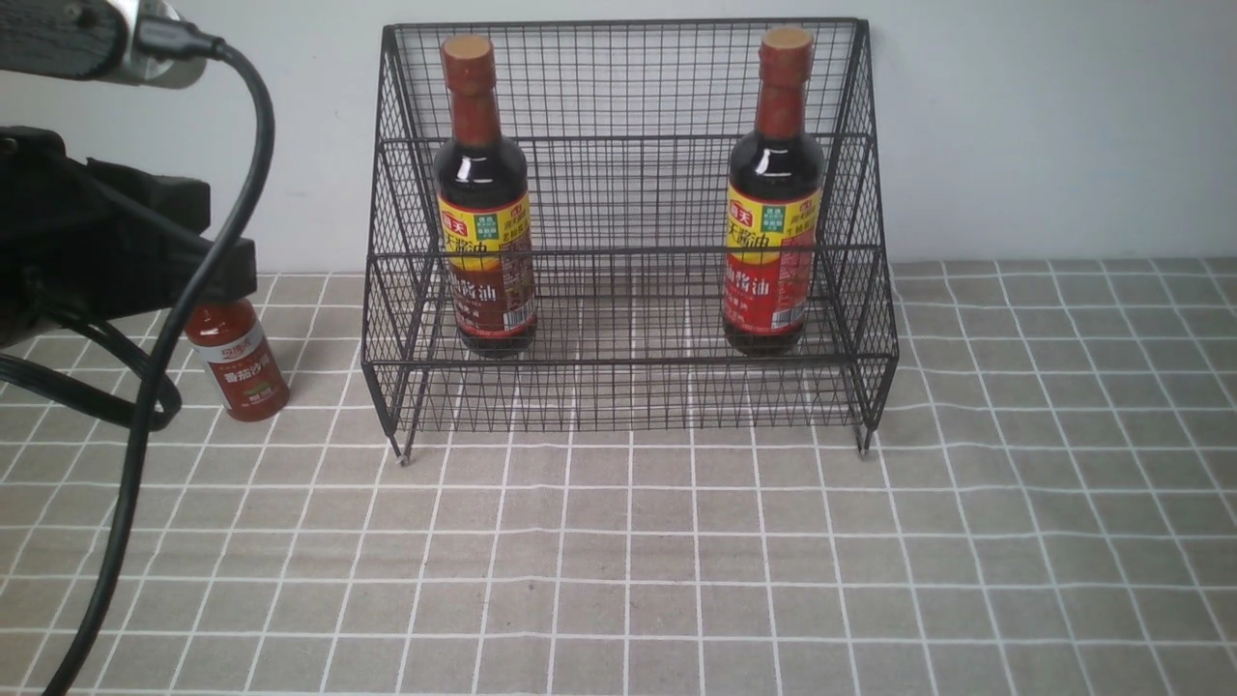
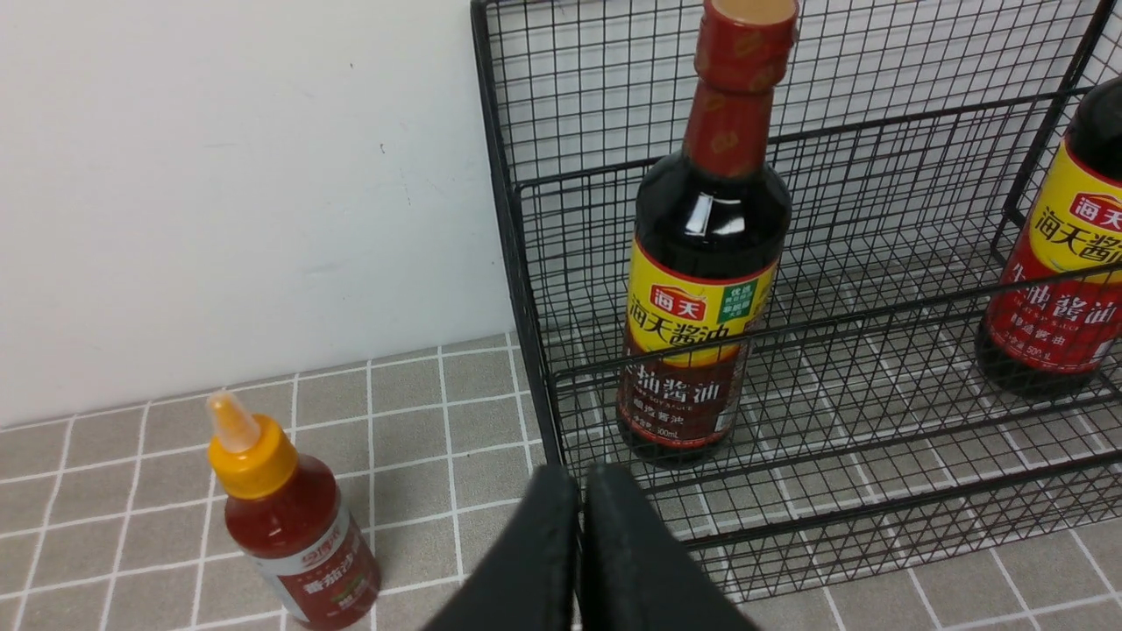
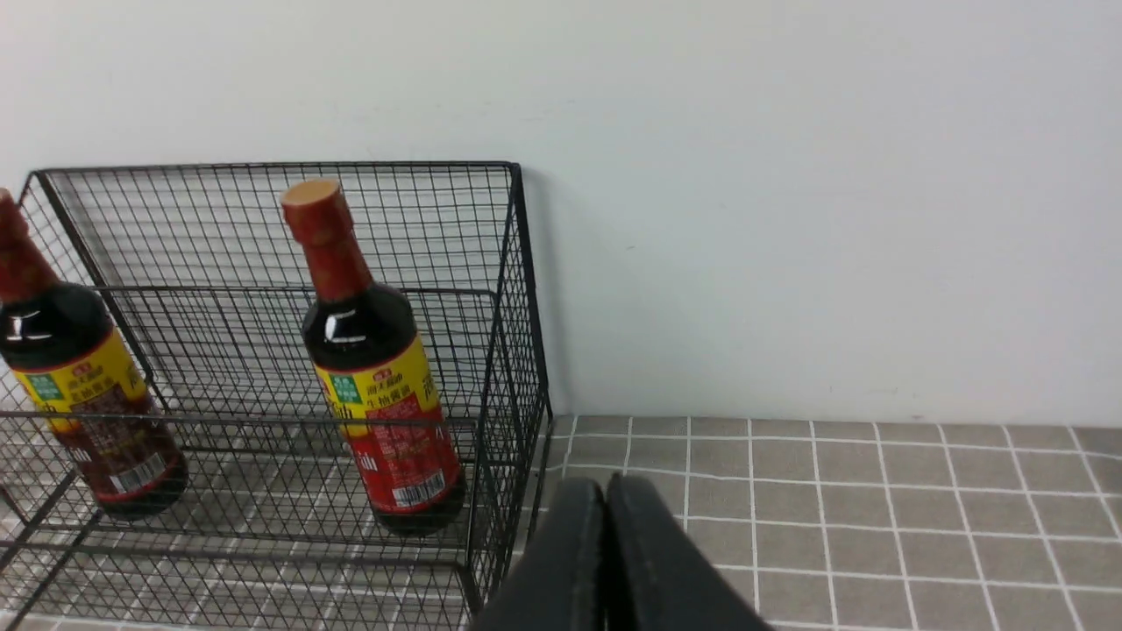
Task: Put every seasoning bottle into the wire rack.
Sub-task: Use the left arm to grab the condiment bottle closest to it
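Two tall dark soy-sauce bottles stand upright inside the black wire rack [image 1: 628,193], one on its left side [image 1: 483,242] and one on its right [image 1: 773,242]. The small red sauce bottle [image 1: 239,362] with an orange-yellow nozzle cap stands on the cloth left of the rack, outside it. In the left wrist view my left gripper [image 2: 580,478] is shut and empty, hovering near the rack's front left corner [image 2: 526,307], with the small red bottle [image 2: 294,535] off to its side. My right gripper [image 3: 605,486] is shut and empty, beside the rack's right wall [image 3: 517,350].
A grey checked cloth [image 1: 676,561] covers the table. A white wall [image 1: 1063,126] rises right behind the rack. My left arm and its black cable [image 1: 164,338] fill the front view's left edge, partly covering the small bottle's top.
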Controlling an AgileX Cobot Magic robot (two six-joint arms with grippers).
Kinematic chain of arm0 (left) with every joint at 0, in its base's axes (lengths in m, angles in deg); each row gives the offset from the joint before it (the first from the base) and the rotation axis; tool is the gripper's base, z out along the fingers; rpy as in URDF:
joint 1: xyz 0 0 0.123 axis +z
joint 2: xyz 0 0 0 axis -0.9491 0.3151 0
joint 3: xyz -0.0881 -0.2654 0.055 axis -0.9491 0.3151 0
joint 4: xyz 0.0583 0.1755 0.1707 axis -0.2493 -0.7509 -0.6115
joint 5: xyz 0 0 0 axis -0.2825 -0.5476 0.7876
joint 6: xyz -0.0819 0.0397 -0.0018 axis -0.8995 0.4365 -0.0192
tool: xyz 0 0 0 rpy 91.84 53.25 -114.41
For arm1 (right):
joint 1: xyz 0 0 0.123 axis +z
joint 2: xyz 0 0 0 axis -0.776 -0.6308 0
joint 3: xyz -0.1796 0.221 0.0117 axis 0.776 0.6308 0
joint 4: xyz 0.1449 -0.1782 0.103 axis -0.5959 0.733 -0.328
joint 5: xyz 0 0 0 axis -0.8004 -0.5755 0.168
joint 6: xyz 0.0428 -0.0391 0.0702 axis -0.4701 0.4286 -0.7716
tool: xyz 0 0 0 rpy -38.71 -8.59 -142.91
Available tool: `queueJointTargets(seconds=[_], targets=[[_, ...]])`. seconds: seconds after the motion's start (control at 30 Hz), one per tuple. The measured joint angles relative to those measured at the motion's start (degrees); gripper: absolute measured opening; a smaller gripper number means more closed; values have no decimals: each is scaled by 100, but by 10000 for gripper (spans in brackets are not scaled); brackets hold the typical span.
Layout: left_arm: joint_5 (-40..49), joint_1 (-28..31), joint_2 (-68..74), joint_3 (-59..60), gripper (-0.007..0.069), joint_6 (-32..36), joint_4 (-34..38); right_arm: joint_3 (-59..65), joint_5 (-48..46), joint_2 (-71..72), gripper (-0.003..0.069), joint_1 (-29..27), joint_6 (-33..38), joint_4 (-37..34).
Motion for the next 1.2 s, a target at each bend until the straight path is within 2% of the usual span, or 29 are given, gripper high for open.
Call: queueJointTargets(seconds=[0.13, 0.27, 0.4, 0.57, 0.7, 0.8, 0.87, 0.93, 0.97, 1.07, 1.1, 1.13, 1.2], targets=[[0, 0, 0, 0, -7, -12, 0, 1658, 1110, 1308, -11, 0, -11, -114], [-11, 0, 0, 26, -7, -55, 0, 2400, 1560, 1965, -11, 0, -11, -129], [-435, 159, 0, 393, -7, -228, 0, 2880, 1811, 2505, -11, 0, -16, -146], [-1535, 693, 0, 1278, -7, -568, 0, 2966, 1933, 2777, -11, 0, -16, -146], [-2697, 1438, 59, 2019, -7, -661, 0, 2966, 1954, 2780, -11, 0, -16, -146], [-3429, 1830, 205, 2159, -7, -673, 5, 2966, 1960, 2780, -11, 0, -16, -146], [-4370, 2209, 479, 2158, -3, -673, 5, 2966, 1960, 2780, -11, 0, -16, -146], [-4572, 2311, 599, 2127, 4, -673, 5, 2966, 1960, 2780, -11, 0, -16, -146], [-4848, 2405, 857, 2029, 38, -673, 5, 2966, 1960, 2780, -11, 0, -16, -146], [-4951, 2415, 1201, 1867, 97, -673, -14, 2966, 1960, 2780, -12, 0, -16, -146], [-4998, 2409, 1534, 1693, 158, -673, -36, 2966, 1960, 2780, -12, 0, -16, -146], [-4998, 2409, 1534, 1693, 167, -673, -34, 2966, 1960, 2780, -12, 0, -16, -146], [-5005, 2402, 2055, 1402, 300, -673, -105, 2966, 1960, 2780, -12, 0, -16, -146]])
